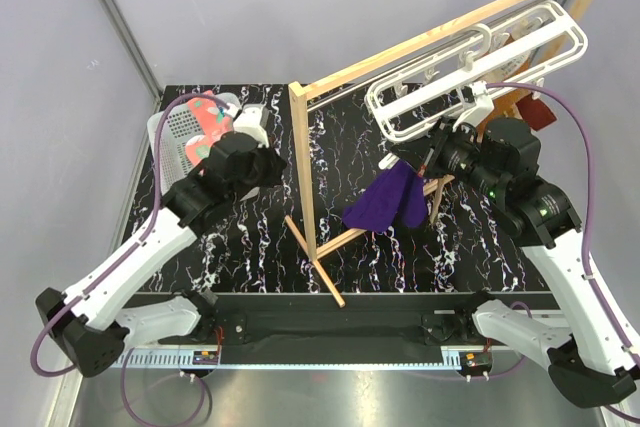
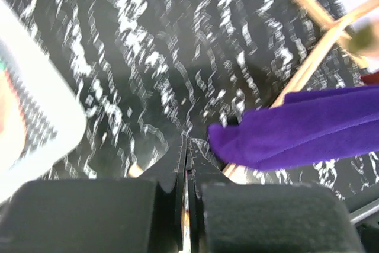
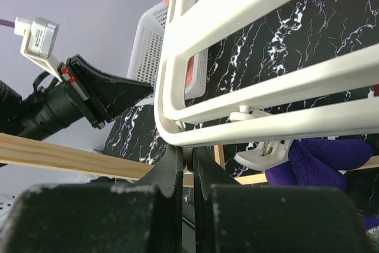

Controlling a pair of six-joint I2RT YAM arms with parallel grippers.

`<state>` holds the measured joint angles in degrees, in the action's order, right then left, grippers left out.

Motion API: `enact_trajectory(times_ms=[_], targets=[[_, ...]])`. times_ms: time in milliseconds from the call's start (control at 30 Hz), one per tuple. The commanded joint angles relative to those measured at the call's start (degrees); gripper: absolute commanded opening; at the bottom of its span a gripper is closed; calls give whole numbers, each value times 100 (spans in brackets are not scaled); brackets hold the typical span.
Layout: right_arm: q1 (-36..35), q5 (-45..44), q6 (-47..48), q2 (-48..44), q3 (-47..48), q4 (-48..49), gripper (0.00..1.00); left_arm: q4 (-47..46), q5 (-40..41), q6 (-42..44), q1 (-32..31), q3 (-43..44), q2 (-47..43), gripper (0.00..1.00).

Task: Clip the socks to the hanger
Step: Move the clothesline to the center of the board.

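The white hanger (image 1: 470, 67) hangs from the wooden rail at the back right. In the right wrist view its double bars (image 3: 249, 96) pass just above my fingertips. My right gripper (image 1: 432, 154) (image 3: 192, 157) is shut at the hanger's lower left corner, with a small grey part of it pinched between the tips. A white clip (image 3: 263, 155) holds a purple cloth (image 1: 390, 202). Pink socks (image 1: 208, 122) lie in a white basket at the back left. My left gripper (image 1: 268, 162) (image 2: 186, 146) is shut and empty above the table, beside the basket. Tan socks are not in view.
The wooden rail stand (image 1: 440, 32) crosses the table, with a post (image 1: 305, 172) at the middle and feet (image 1: 325, 272) near the front. The white basket (image 1: 172, 137) also shows in the left wrist view (image 2: 35, 128). An orange-brown cloth (image 1: 530, 107) hangs behind the right arm.
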<state>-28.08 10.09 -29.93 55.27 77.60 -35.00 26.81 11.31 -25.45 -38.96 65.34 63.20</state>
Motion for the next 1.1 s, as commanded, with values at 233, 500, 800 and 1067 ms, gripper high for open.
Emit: enact_trajectory(times_ms=[233, 500, 800, 1067], targets=[[-14, -24, 84, -95, -105, 117, 0, 1397, 327, -1734, -1507, -742, -959, 0], [-22, 37, 49, -200, -175, 126, 0, 1056, 539, -1867, -2054, -461, -336, 0], [-22, -59, 102, -341, -193, 37, 0, 107, 56, -1551, -2133, -83, 491, 0], [-14, -51, 102, -385, -237, 29, 0, 280, 432, -1506, -2142, -197, 299, 0]])
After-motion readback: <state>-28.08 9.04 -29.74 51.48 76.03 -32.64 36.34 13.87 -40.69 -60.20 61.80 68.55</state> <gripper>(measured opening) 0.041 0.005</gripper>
